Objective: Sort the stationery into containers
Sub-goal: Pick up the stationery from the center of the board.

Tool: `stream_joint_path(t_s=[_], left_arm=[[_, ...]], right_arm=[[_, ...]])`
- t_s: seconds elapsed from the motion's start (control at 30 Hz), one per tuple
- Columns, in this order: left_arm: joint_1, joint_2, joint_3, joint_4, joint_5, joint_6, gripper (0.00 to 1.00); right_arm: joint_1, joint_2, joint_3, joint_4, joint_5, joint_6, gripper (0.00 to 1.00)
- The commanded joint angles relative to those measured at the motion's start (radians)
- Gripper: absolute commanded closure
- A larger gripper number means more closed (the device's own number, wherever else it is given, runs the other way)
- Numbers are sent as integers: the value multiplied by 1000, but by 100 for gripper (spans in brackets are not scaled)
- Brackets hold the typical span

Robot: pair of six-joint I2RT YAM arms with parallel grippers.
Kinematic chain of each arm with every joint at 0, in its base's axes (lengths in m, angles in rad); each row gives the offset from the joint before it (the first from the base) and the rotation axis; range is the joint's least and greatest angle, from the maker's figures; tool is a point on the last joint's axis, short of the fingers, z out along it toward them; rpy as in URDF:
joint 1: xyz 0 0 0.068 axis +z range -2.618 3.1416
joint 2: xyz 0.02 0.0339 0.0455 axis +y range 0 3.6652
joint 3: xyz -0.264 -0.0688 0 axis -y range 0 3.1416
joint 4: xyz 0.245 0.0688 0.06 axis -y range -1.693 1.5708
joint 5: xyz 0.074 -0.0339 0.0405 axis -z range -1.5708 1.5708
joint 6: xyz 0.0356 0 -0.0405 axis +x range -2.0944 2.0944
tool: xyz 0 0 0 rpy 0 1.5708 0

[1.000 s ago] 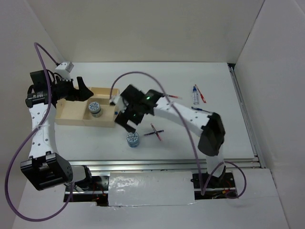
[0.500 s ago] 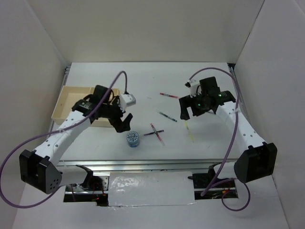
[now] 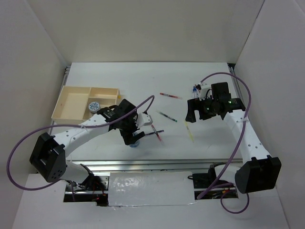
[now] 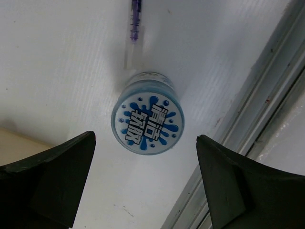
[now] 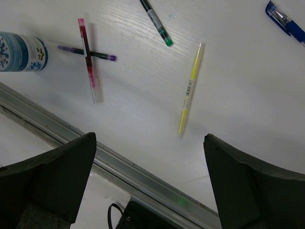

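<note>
A blue-white jar [image 4: 147, 125] stands on the white table, just ahead of and between the open fingers of my left gripper [image 4: 145, 191]; nothing is held. In the top view the left gripper [image 3: 133, 137] hovers over that jar [image 3: 136, 142]. A second jar [image 3: 94, 106] sits in the tan divided tray [image 3: 71, 102]. My right gripper [image 5: 150, 186] is open and empty above a pale yellow pen [image 5: 190, 88]. A green-tipped pen [image 5: 156, 21], a red pen [image 5: 89, 59] crossed over a purple one [image 5: 69, 48] and a blue pen [image 5: 286, 24] lie around.
A metal rail [image 3: 167, 163] runs along the table's near edge, close to the jar [image 4: 257, 109] and the yellow pen. Another red pen [image 3: 170, 96] lies mid-table. Pens [image 3: 195, 88] lie behind the right gripper [image 3: 195, 113]. White walls enclose the table.
My left gripper has moved from beside the tray to the right and toward the front, over the jar on the table. The right gripper has shifted slightly right.
</note>
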Motion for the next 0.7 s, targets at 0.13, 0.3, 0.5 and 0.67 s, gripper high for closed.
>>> stream_joint_path(t_s=[0.13,0.3,0.5,0.67], left_arm=[[-9,62,14,100,-95,19,1],[-9,95,19,107,-79,18,2],[6,116,-8,103,-70,27,18],[19,113,-35,100,-56,33,37]], right_arm=[[-3,-4,14,22,-23,6,0],[-3,-4,14,17,-17,0,0],[2,5,15,19,-25,0,0],[6,17,23,19,-22,0,0]])
